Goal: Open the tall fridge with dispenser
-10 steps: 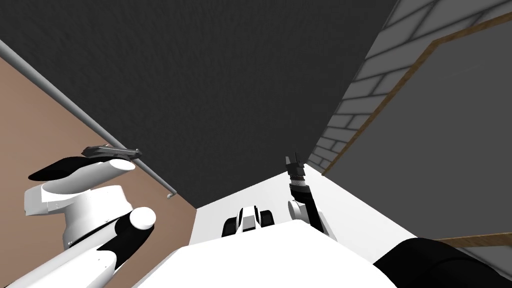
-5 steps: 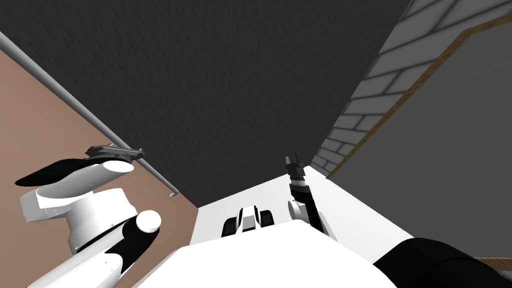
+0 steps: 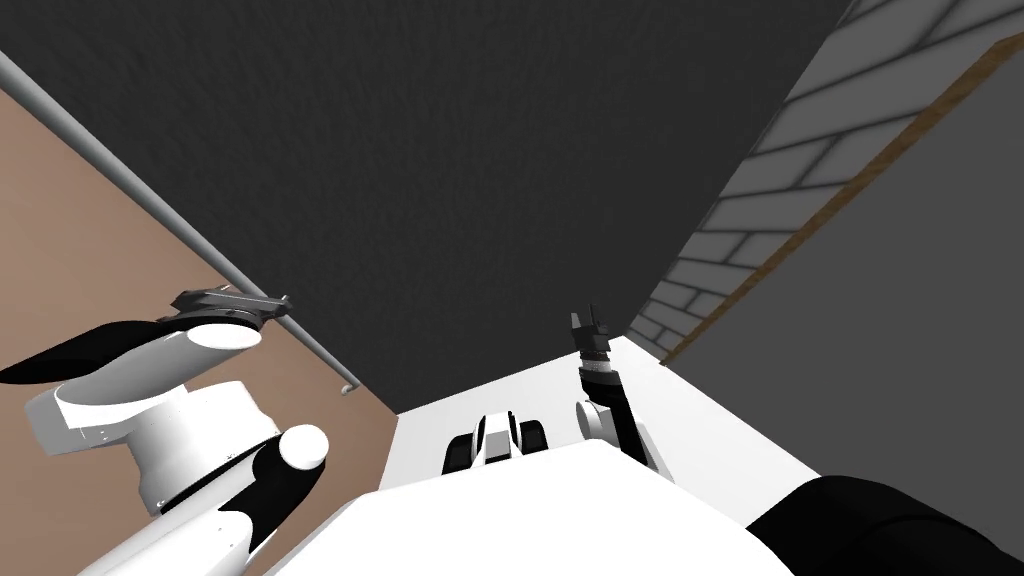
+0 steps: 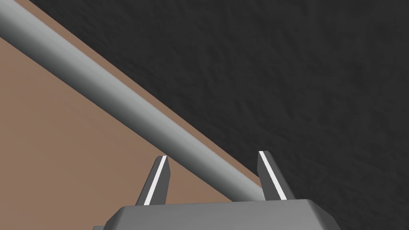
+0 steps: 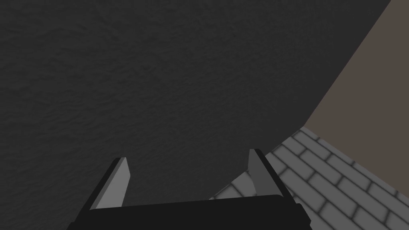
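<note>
I have the left gripper (image 4: 212, 155) set on the long grey handle (image 4: 120, 100) of the fridge, and its fingers (image 4: 157, 179) stand wide, one on each side of the bar rather than pinched on it: the bar runs slantwise between them, close against one finger near the gripper's body, with a sliver of brown showing between it and the other finger. The dark grey, rough-textured surface of the room lies just behind the bar on one side of the gripper, and a plain brown surface (image 4: 60, 151) lies on the other side. In the head view the handle runs on well past the gripper both ways, and its lower end, with a small bracket, sits a little beyond the gripper toward me. My left forearm reaches in from the left to meet the bar. The right gripper (image 5: 187, 155) is raised in front of the same dark surface, near it but holding nothing, with its fingers also spread wide. Just off its outer finger a grey brick wall (image 5: 319, 175) begins, where the dark surface ends, and beyond the bricks a flat grey-brown panel (image 5: 371, 88) rises
</note>
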Motion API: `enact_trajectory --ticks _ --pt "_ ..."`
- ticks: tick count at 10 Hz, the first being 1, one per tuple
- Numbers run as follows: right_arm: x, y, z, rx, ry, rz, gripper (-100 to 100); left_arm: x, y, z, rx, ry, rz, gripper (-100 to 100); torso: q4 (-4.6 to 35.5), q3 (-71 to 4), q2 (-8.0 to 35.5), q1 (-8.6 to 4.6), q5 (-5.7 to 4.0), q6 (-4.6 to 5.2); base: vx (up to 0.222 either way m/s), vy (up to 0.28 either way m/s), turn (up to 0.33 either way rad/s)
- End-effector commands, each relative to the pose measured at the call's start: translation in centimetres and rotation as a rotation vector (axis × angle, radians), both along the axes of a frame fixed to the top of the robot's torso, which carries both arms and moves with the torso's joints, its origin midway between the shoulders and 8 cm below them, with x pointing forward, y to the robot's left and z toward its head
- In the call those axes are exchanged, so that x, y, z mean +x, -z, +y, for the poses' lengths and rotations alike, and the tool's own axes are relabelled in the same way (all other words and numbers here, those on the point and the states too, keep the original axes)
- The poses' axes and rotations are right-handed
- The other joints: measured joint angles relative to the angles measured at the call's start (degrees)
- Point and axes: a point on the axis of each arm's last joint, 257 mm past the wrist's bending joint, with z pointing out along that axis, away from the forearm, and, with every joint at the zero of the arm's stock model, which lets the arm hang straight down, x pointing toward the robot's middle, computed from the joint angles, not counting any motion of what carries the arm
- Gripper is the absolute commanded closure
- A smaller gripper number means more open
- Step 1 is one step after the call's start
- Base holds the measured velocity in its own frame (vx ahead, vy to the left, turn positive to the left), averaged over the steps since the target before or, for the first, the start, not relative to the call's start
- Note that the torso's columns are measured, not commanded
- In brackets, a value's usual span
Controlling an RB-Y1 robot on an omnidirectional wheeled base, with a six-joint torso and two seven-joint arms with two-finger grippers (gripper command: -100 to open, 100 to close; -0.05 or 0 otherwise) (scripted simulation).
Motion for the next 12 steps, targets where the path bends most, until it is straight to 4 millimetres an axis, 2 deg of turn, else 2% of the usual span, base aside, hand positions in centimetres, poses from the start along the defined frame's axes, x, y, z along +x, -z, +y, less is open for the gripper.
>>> enact_trajectory --ticks 1,2,4,5,7,8,9,10,12 --pt "0.0 0.0 0.0 0.0 0.0 0.0 0 -1.6 0.0 1.9 0.0 -0.062 0.006 100 0.1 0.1 0.2 0.06 -0.01 0.37 -0.206 0.082 -0.414" --pt "0.0 0.0 0.0 0.0 0.0 0.0 0 -2.9 -0.2 3.3 -0.019 -0.102 -0.016 100 0.2 0.1 0.2 -0.03 -0.05 0.45 -0.283 0.087 -0.429" --pt "0.0 0.0 0.0 0.0 0.0 0.0 0 -3.3 0.0 3.7 0.0 -0.123 0.01 100 0.3 0.1 0.2 -0.12 -0.06 0.06 -0.185 0.05 -0.376" --pt "0.0 0.0 0.0 0.0 0.0 0.0 0 -4.7 -0.2 5.1 -0.016 -0.166 -0.008 100 0.2 -0.2 -0.2 -0.21 -0.16 0.12 -0.217 0.048 -0.394" --pt "0.0 0.0 0.0 0.0 0.0 0.0 0 -5.0 0.0 5.4 0.0 -0.184 0.015 100 0.2 -0.1 -0.1 -0.12 -0.14 0.36 -0.138 0.027 -0.324" --pt "0.0 0.0 0.0 0.0 0.0 0.0 0 -6.5 -0.2 6.7 -0.014 -0.228 -0.001 100 0.1 -0.3 -0.5 -0.21 -0.22 0.28 -0.173 0.017 -0.337" --pt "0.0 0.0 0.0 0.0 0.0 0.0 0 -6.8 -0.1 7.0 -0.001 -0.242 0.016 100 0.1 -0.2 -0.2 -0.21 -0.2 0.47 -0.195 0.005 -0.421" --pt "0.0 0.0 0.0 0.0 0.0 0.0 0 -8.3 -0.2 8.2 -0.018 -0.281 -0.006 100 0.1 -0.2 -0.2 -0.29 -0.25 0.68 -0.257 0.025 -0.43" --pt "0.0 0.0 0.0 0.0 0.0 0.0 0 -8.7 -0.1 8.5 0.001 -0.304 0.022 100 0.2 -0.2 -0.2 -0.21 -0.19 0.44 -0.174 -0.004 -0.353"
